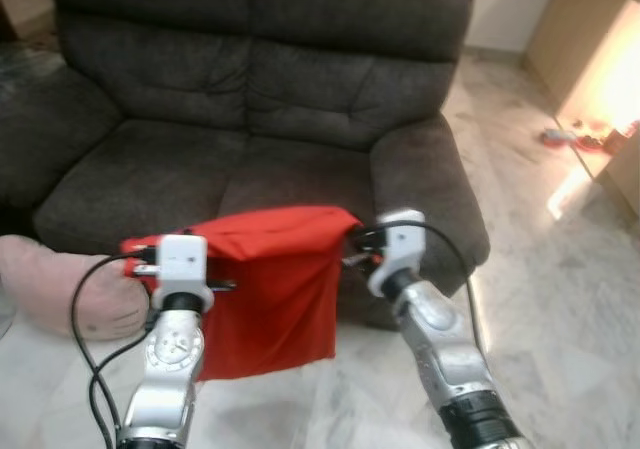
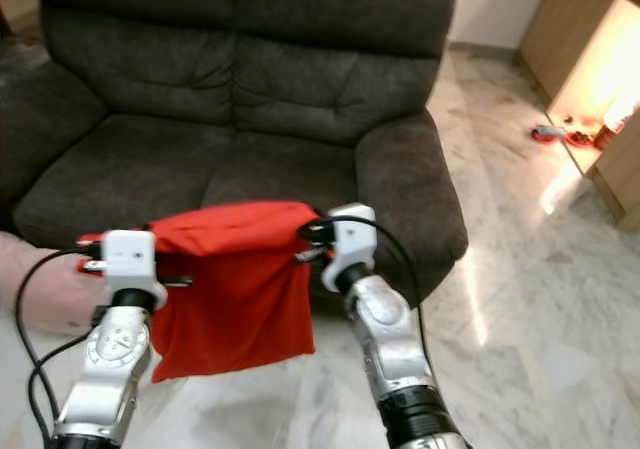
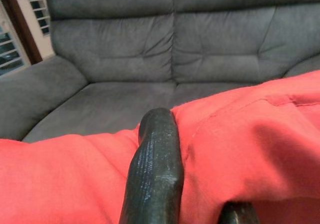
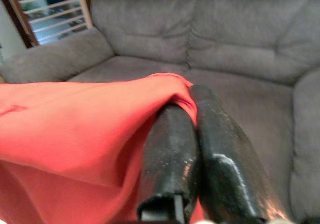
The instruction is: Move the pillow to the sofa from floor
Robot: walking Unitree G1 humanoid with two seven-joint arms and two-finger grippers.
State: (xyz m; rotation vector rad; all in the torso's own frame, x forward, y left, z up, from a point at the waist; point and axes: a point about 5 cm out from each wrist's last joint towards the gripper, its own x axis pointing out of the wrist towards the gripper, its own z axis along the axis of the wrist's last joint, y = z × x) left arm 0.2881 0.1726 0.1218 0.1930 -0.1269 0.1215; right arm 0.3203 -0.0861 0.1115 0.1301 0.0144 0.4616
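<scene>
Carry step: red cloth (image 1: 270, 279) held off the floor before the sofa (image 1: 200, 169), left tool (image 1: 140, 266) and right tool (image 1: 357, 241) each pinching a top corner (limp, sagging); next, forward onto the seat.

Held thing smooth red cloth; sofa (image 1: 300, 79) matt plush

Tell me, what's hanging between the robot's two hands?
The red cloth. The left hand pinches one top corner and the right hand the other, so it hangs between them before the sofa. Both eye views show it.
</scene>
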